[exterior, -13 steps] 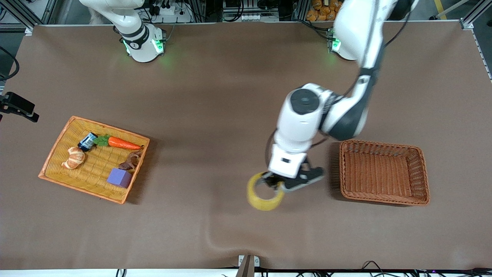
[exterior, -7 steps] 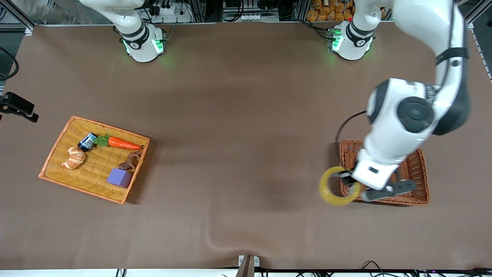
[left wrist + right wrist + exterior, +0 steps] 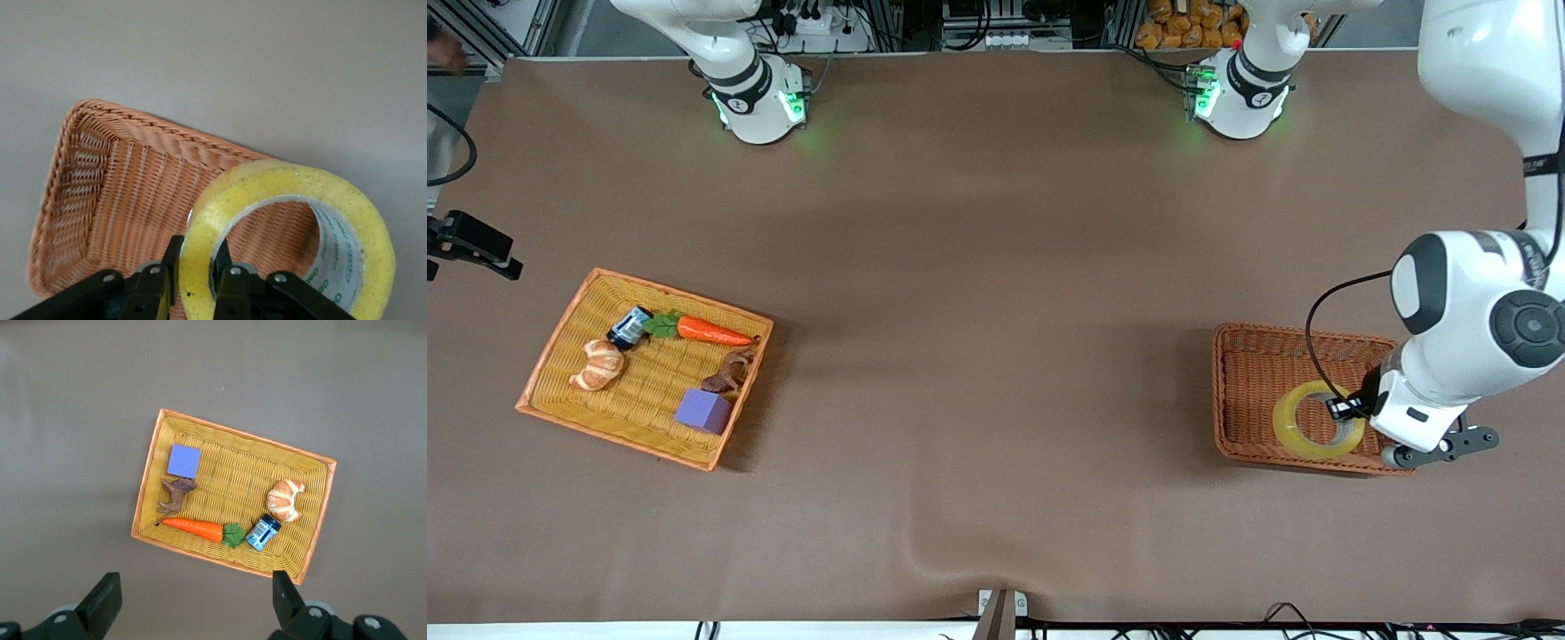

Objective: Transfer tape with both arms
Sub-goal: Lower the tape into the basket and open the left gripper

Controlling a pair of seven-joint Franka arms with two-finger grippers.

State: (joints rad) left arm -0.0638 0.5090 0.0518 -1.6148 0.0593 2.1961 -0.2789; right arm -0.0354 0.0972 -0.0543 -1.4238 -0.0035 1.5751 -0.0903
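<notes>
Your left gripper (image 3: pixel 1347 411) was clamped on the tape (image 3: pixel 1316 420) over the brown basket (image 3: pixel 1249 342); you needed a low release. The right gripper (image 3: pixel 193 603) waited agape off to the side of the yellow basket (image 3: pixel 313 513).

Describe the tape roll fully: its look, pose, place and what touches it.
The tape is a ring of translucent yellowish packing tape with a wide round hole and a pale printed inner core. It hangs over the brown wicker basket, at the left arm's end of the table. The left tool is shut on its wall, one finger inside the hole, one outside. Whether it touches the basket is unclear.
</notes>
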